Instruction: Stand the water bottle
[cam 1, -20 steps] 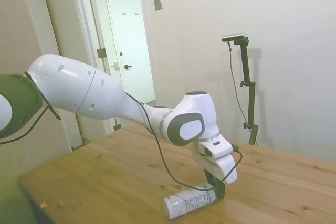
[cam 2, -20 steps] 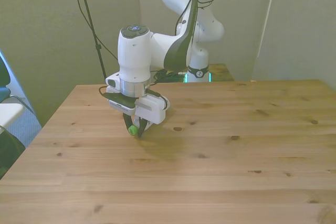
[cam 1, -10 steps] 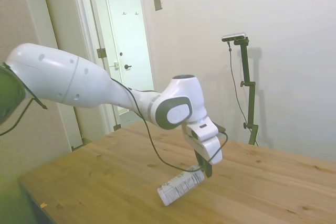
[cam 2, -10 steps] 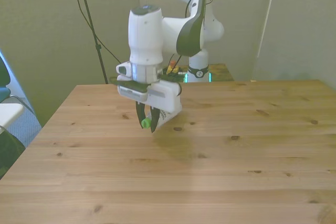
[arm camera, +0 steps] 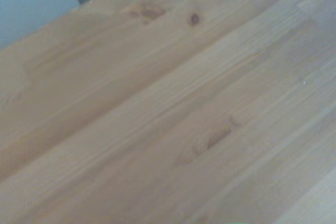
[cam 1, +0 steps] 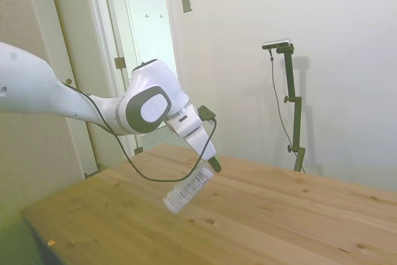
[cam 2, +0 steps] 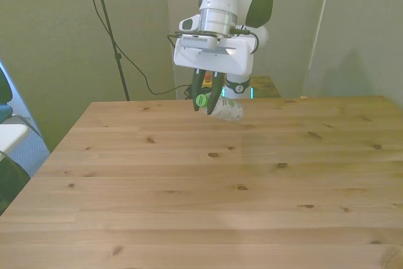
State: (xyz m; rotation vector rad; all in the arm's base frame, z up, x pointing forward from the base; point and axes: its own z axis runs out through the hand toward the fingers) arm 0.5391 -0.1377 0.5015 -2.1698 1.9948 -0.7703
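1. Fingers of the white arm's two-finger gripper [cam 2: 207,94] clamp the neck end of the small clear plastic water bottle with a bright green screw cap [cam 1: 187,188], carried tilted in mid-air, clear of the wooden table [cam 2: 264,187].
2. Progress: the pick-up looks done; what remains is to turn the bottle base-down, set it upright on the planks and release (roughly the halfway mark).
3. Contents: whether the bottle holds any water cannot be told; its white label hides most of the body.
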